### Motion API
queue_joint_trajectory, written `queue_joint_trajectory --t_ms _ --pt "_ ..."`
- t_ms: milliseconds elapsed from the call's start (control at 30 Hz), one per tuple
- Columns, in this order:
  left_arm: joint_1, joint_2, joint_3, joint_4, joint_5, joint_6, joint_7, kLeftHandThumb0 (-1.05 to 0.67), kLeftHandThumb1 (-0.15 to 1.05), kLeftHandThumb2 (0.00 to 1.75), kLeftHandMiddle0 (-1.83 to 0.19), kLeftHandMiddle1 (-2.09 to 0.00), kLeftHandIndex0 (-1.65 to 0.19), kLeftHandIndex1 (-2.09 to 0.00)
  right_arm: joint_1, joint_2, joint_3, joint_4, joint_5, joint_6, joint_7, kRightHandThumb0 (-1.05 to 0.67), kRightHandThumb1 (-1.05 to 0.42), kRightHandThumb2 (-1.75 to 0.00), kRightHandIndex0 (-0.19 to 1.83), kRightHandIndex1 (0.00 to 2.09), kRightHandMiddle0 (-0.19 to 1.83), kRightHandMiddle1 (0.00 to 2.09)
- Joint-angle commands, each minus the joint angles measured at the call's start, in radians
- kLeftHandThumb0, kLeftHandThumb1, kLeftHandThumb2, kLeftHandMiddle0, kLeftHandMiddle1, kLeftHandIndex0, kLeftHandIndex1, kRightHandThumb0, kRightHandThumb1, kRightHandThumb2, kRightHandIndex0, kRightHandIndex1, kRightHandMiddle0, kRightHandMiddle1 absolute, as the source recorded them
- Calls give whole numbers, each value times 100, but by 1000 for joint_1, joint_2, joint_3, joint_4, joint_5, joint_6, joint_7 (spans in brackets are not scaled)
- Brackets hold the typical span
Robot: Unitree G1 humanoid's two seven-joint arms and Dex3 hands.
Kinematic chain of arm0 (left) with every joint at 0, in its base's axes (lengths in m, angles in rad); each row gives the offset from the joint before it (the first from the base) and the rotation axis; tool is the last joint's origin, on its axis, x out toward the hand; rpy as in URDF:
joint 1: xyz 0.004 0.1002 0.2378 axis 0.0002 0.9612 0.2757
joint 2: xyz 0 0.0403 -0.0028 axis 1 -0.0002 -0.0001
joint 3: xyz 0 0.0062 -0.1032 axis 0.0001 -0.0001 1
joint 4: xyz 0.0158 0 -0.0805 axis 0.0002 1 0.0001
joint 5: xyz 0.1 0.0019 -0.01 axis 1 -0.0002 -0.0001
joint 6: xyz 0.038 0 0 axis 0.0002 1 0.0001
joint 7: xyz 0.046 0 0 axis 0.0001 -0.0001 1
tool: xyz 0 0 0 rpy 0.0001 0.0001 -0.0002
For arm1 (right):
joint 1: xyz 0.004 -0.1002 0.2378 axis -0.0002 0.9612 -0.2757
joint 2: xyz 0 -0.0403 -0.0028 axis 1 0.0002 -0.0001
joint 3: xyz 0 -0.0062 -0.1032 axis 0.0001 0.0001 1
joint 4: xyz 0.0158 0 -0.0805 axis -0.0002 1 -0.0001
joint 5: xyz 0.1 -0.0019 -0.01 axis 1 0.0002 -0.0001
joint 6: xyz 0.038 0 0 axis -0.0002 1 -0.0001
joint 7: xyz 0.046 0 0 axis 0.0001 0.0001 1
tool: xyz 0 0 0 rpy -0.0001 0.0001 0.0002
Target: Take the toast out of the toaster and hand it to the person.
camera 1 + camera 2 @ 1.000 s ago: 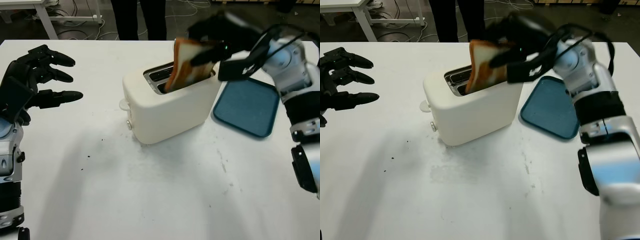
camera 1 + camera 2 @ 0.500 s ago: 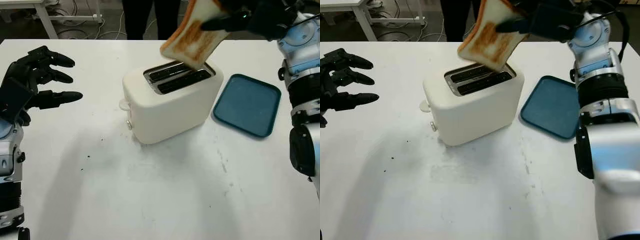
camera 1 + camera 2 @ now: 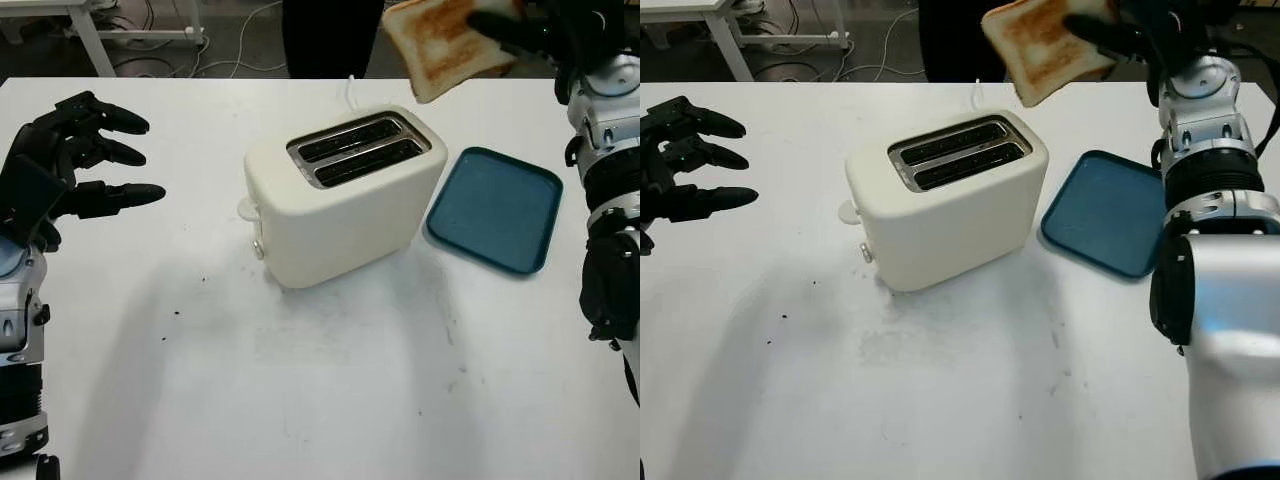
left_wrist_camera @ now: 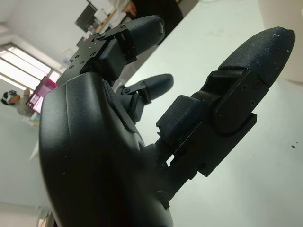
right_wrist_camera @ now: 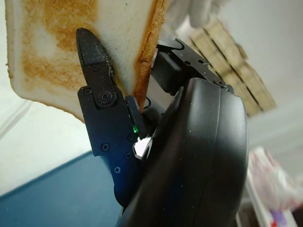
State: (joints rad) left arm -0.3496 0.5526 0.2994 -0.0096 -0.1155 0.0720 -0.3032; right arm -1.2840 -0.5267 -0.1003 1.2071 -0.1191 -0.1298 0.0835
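A browned slice of toast (image 3: 440, 42) is held high above the table's far right, beyond the cream toaster (image 3: 340, 195). My right hand (image 3: 525, 25) is shut on the toast (image 5: 71, 52), a black finger pressed across its face. Both toaster slots (image 3: 955, 152) show dark. A person in dark clothes (image 3: 330, 35) stands behind the table's far edge, just left of the toast. My left hand (image 3: 75, 160) hovers open over the table's left side, well away from the toaster.
A blue tray (image 3: 495, 210) lies flat to the right of the toaster. A white cord (image 3: 352, 88) runs from behind the toaster. Small dark crumbs (image 3: 178, 312) dot the white table (image 3: 300, 400). A white table leg and cables (image 3: 150, 30) lie on the floor beyond.
My right hand has pulled the toast up out of the toaster slot and carried it up and to the right, toward the far edge. The left hand has stayed put.
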Motion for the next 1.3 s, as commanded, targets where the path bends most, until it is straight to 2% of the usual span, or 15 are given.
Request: queue_joint_trajectory --t_ms 0,133,267,367,433,467,500,667,733,800,900,933,1033,1200,1267 --pt "6 -1 2 -2 -7 -5 -3 -105 48 0 -46 -120 -46 -108 12 11 -42 22 41 17 -61 -36 -92 -8 105 175 86 166" --pt "4 1 -2 -8 -3 5 -2 -105 48 0 -45 -120 -46 -108 32 19 -119 45 109 14 -98 -31 -92 -6 102 175 80 162" --pt "2 2 -5 0 2 -6 -3 -105 50 1 -46 -120 -46 -108 50 34 -118 56 102 12 -172 -31 -92 -8 102 175 82 164" --pt "-2 1 -5 5 -5 -2 -8 -105 49 0 -46 -119 -47 -108 62 60 -143 58 128 8 -209 -27 -92 -12 100 175 71 169" --pt "-3 1 -6 4 -3 -2 -8 -105 49 0 -47 -119 -47 -107 66 72 -129 60 112 19 -240 -31 -92 -12 96 175 64 145" --pt "-3 0 -7 2 -3 1 -8 -105 49 0 -47 -119 -47 -107 67 77 -121 62 104 23 -252 -34 -92 -10 92 175 62 122" --pt "-3 0 -7 1 -3 4 -7 -105 49 0 -47 -119 -47 -107 71 82 -121 63 106 16 -244 -34 -92 -9 90 175 62 114" --pt "1 -2 -5 1 -1 -5 -5 -105 49 0 -47 -119 -47 -107 101 99 -78 65 78 27 -232 -30 -92 -16 89 175 61 146" --pt "2 -1 -4 2 -1 -7 -6 -105 49 0 -47 -119 -48 -107 109 113 -81 61 90 36 -227 -30 -92 -18 87 175 52 141" --pt "2 1 -3 4 -3 -6 -10 -105 49 0 -47 -119 -47 -107 115 125 -92 60 106 36 -220 -28 -92 -18 87 175 52 135" --pt "2 0 -3 -1 -4 -1 -8 -105 49 0 -47 -119 -47 -107 121 136 -105 61 122 23 -208 -21 -92 -13 94 175 52 147" --pt "3 -1 -3 -2 -3 0 -6 -105 49 0 -47 -119 -48 -107 124 138 -99 62 116 21 -210 -20 -92 -12 95 175 52 140" --pt "3 -2 -3 1 -6 -4 -8 -105 49 0 -46 -119 -47 -106 133 144 -92 63 109 12 -211 -19 -92 -11 98 175 57 169" --pt "4 0 -2 -2 -6 6 -7 -105 49 0 -45 -119 -47 -106 145 150 -91 61 109 6 -211 -18 -92 -11 93 175 57 154" --pt "3 0 -1 1 -9 4 -11 -105 49 0 -45 -119 -47 -106 148 149 -86 59 106 2 -202 -18 -92 -13 93 175 59 157"
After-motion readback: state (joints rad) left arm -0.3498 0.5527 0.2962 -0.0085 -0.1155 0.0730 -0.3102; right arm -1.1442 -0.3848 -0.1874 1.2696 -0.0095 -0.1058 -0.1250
